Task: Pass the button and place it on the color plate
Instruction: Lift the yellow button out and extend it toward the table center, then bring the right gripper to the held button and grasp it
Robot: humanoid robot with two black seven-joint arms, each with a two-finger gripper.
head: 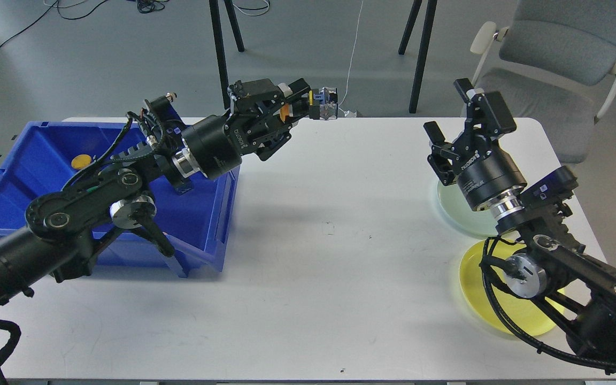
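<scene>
A white desk (pixel 308 299) stands on a grey floor (pixel 99 64). Behind it are black stand legs (pixel 221 48), a grey chair (pixel 554 59) and loose cables (pixel 150 5)

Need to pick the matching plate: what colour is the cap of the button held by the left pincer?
Yellow-orange, seen in the head view: button in left pincer.

Yellow button (pixel 316 105) in left gripper (pixel 308 104) jaws
</scene>
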